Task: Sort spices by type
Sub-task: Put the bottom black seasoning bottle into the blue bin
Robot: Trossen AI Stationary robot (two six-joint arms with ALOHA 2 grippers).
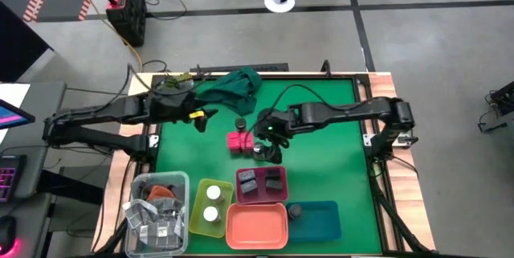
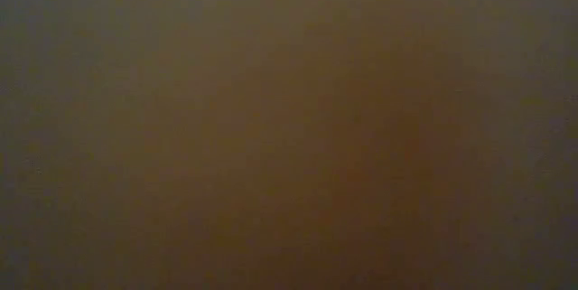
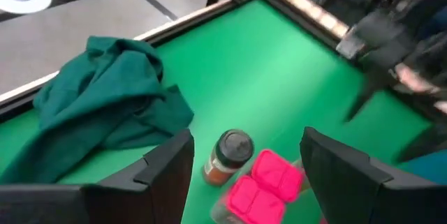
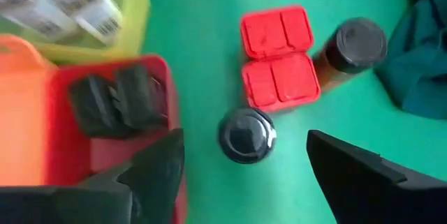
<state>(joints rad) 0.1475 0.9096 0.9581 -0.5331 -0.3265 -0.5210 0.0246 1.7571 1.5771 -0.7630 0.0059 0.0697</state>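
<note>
A bright pink block [image 1: 238, 141] lies mid-table on the green mat. One dark round jar [image 1: 240, 123] stands just beyond it, and another dark-lidded jar [image 1: 261, 151] is on its near right. My right gripper [image 1: 267, 136] hovers open over that second jar [image 4: 246, 135], with a finger on either side and clear of it. My left gripper [image 1: 204, 116] is open to the left of the spices, pointing at the far jar [image 3: 227, 155] and the pink block [image 3: 262, 190]. The low view is dark and shows nothing.
Along the near edge stand a yellow tray [image 1: 199, 210] with two white-lidded jars, a pink tray [image 1: 261, 200] with four dark grey boxes, an orange tray [image 1: 257, 227], and a blue tray [image 1: 325, 219] with a dark jar. A clear bin [image 1: 136, 190] sits near left. A dark green cloth [image 1: 233, 85] lies at the back.
</note>
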